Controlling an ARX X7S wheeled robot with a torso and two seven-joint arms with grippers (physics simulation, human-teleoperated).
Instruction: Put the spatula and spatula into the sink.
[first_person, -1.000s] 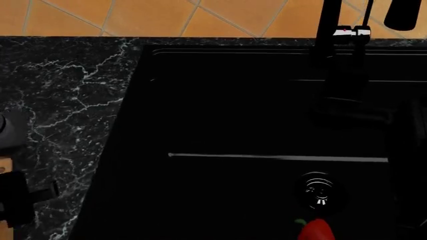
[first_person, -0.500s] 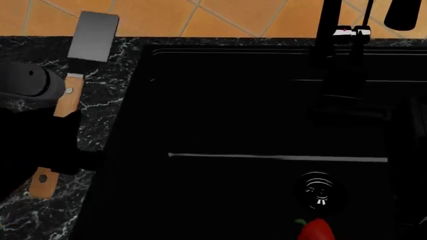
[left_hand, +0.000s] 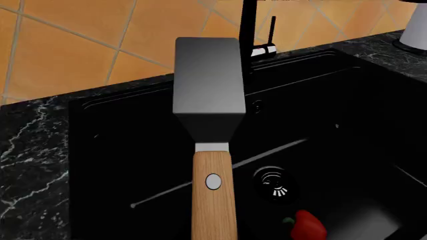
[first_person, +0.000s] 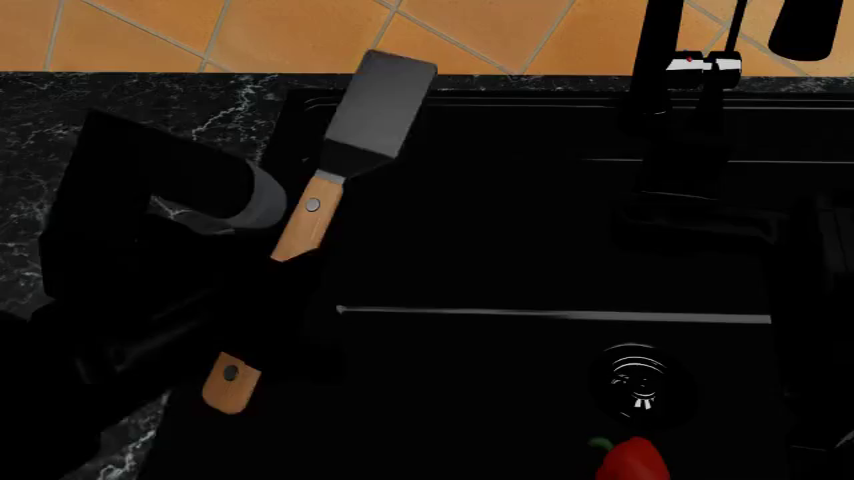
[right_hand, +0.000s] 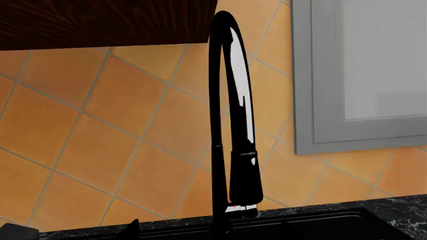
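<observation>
one spatula (first_person: 324, 195) is all we carry, our left gripper (first_person: 254, 310) clenched around the middle of its wooden handle; the butt end pokes out on the near side of the claw and the riveted neck and grey blade run out beyond it. in the left wrist view the blade (left_hand: 208, 77) reaches forward from the claw over the sink (left_hand: 347, 130), held in the air above the basin's left part, blade tip near the back rim. below and to the right of the claw sit the round drain (first_person: 637, 378) and a red pepper (first_person: 630, 460) on the basin floor. farther off, past the blade, the black faucet (right_hand: 230, 125) rises against orange wall tiles (right_hand: 100, 125). our right gripper is in view, open and empty.
</observation>
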